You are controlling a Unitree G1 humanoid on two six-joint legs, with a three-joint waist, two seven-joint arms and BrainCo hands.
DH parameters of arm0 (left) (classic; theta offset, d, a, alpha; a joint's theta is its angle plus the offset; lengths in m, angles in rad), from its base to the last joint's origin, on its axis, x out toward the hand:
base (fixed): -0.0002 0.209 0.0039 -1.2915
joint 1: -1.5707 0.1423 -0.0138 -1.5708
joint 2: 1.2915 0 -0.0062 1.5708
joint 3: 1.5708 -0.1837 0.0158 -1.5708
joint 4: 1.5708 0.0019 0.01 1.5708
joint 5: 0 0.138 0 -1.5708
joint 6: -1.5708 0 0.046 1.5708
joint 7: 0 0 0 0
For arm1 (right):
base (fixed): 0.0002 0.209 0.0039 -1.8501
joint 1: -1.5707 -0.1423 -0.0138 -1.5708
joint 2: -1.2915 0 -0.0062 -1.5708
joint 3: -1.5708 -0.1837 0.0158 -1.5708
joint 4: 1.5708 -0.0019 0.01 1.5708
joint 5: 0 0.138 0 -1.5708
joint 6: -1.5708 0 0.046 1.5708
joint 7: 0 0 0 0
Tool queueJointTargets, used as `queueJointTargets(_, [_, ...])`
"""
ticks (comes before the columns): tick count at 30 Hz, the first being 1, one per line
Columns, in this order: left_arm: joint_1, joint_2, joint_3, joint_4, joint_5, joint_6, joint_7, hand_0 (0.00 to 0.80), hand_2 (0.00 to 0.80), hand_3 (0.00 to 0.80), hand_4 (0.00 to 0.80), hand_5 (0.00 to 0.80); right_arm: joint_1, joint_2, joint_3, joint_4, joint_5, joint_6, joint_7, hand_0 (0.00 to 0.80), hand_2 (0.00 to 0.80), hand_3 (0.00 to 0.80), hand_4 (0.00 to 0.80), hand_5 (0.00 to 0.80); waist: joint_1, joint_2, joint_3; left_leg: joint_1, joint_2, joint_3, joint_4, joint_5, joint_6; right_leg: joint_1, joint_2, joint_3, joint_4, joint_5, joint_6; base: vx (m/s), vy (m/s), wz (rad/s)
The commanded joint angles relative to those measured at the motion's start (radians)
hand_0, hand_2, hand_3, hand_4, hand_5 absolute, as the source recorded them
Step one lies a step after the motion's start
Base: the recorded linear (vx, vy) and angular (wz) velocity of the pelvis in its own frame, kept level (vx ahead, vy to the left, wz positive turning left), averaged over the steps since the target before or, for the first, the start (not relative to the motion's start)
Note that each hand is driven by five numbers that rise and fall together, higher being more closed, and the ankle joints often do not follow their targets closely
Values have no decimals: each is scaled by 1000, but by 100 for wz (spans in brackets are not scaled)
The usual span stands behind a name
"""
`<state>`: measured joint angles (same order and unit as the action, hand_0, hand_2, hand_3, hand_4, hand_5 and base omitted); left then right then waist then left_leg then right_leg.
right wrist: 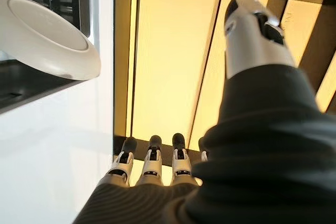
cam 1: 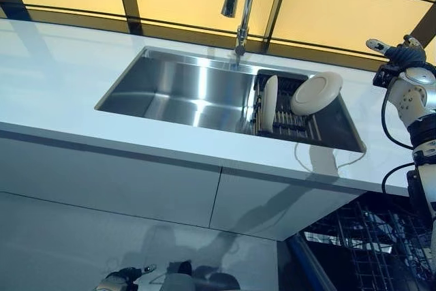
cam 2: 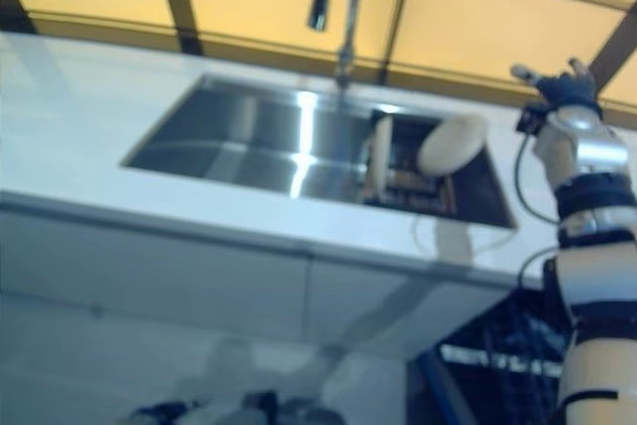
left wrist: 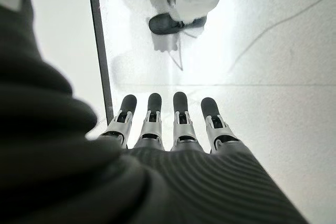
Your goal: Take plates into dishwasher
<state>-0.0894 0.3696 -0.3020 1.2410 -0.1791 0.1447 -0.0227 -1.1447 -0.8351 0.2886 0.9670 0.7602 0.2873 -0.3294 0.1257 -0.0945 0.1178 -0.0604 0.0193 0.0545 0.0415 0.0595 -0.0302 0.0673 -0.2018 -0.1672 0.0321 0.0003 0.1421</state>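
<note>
Two white plates stand in a dark dish rack point(cam 1: 300, 126) at the right end of the steel sink point(cam 1: 184, 90). One plate point(cam 1: 269, 103) stands upright on edge. The other plate point(cam 1: 317, 93) leans tilted to its right and also shows in the right wrist view point(right wrist: 44, 35). My right hand point(cam 1: 403, 52) is raised over the counter to the right of the sink, apart from the plates, fingers point(right wrist: 152, 163) straight and empty. My left hand point(cam 1: 122, 279) hangs low by the cabinet front, fingers point(left wrist: 181, 116) straight, holding nothing.
A tall faucet point(cam 1: 242, 5) rises behind the sink. The white counter point(cam 1: 61, 80) runs left of it. The dishwasher's wire rack point(cam 1: 371, 247) is open below the counter at the lower right. White cabinet fronts point(cam 1: 102, 182) lie under the counter.
</note>
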Motion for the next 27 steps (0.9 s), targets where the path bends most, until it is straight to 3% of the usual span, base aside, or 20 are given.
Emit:
queueJointTargets(1, [-3, 20, -31, 9, 7, -28, -4, 0, 0, 0, 0, 0, -76, -54, 28, -31, 6, -31, -6, 0, 0, 0, 0, 0, 6, 13, 19, 59, 55, -46, -24, 9, -13, -82, -29, 35, 241, 95, 10, 196, -68, -10])
queueJointTargets(2, [6, 25, -27, 5, -8, -28, -1, 0, 0, 0, 0, 0, -77, -51, 33, -40, 0, -28, 0, 0, 0, 0, 0, 0, -2, 10, 28, 78, 57, -53, -36, 9, -18, -99, -14, 44, 203, 107, 11, 198, -184, -14])
queueJointTargets(3, [8, 30, -31, 10, -36, -32, 0, 0, 0, 0, 0, 0, -89, -49, 47, -32, -8, -33, 8, 0, 0, 0, 0, 0, -9, 3, 33, 89, 62, -54, -36, 0, -27, -106, -8, 37, 80, 116, 9, 192, -235, -18])
queueJointTargets(4, [8, 37, -13, 16, -38, -33, 1, 0, 0, 0, 0, 0, -103, -47, 57, -37, 19, -39, 3, 0, 0, 0, 0, 0, -18, 6, 44, 86, 78, -63, -28, -7, -26, -105, 3, 66, 82, 99, -2, 155, -212, -17])
queueJointTargets(6, [19, 33, 10, 14, -56, -33, 27, 0, 0, 0, 0, 0, -75, -56, 48, -83, 12, 1, 1, 0, 0, 0, 0, 0, -19, 0, 44, 85, 90, -65, -37, 2, -33, -92, 25, 67, 59, 86, -4, 195, -196, 4])
queueJointTargets(8, [12, 28, 0, -1, -14, -25, 2, 0, 0, 0, 0, 0, -68, -76, 45, -84, 27, -5, -3, 0, 0, 0, 0, 0, -14, -8, 40, 75, 102, -50, -49, 18, -44, -64, 29, 31, 9, 89, -13, 143, -158, 23])
queueJointTargets(13, [-10, 1, -60, 7, 7, -54, -6, 0, 0, 0, 0, 0, -129, -121, 69, -18, 19, -22, -16, 0, 0, 0, 0, 0, 3, -12, 53, 34, 97, -58, -110, 50, -67, -42, 45, 5, -93, 114, -11, 34, -61, 22])
queueJointTargets(16, [2, 2, -57, 14, -2, -70, 2, 0, 0, 0, 0, 0, -148, -126, 80, -15, 32, -28, -32, 0, 0, 0, 0, 0, 6, -4, 61, 20, 98, -54, -128, 53, -76, -51, 40, -16, -114, 123, -5, 20, 5, 9])
queueJointTargets(27, [25, 5, -58, 7, 3, -94, -19, 0, 0, 0, 0, 0, -157, -117, 73, -46, 97, -46, -38, 0, 0, 0, 0, 0, -1, 15, 80, -1, 100, -48, -129, 43, -85, -82, 28, -23, -119, 127, 2, 38, 3, 2])
